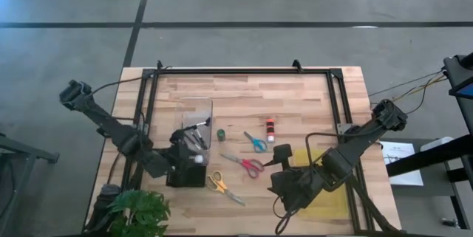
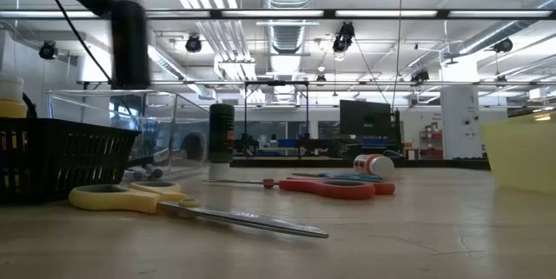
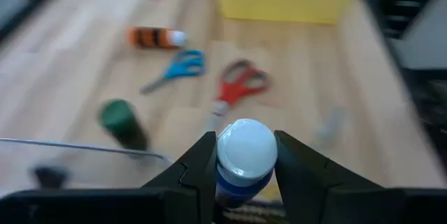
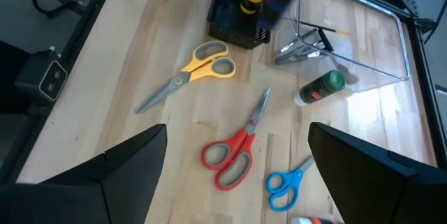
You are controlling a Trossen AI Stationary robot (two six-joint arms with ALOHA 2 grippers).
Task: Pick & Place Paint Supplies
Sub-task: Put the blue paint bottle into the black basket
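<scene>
While the left gripper (image 3: 244,175) clamps a white-capped blue paint pot (image 3: 243,155) above the black basket (image 1: 186,172), the right gripper (image 4: 237,161) hangs wide open over the red scissors (image 4: 232,153); releasing the pot into the basket seems next.

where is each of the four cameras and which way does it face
High view: overhead, looking straight down on the table; both arms show.
Low view: table-top height, looking level past the yellow scissors into the room; one dark arm part shows.
Left wrist view: on the left arm, looking past the left end effector, shut on a white-capped pot.
Right wrist view: on the right arm, looking down between the open right end effector's fingers.
Shared: the red scissors appear in all four.
</scene>
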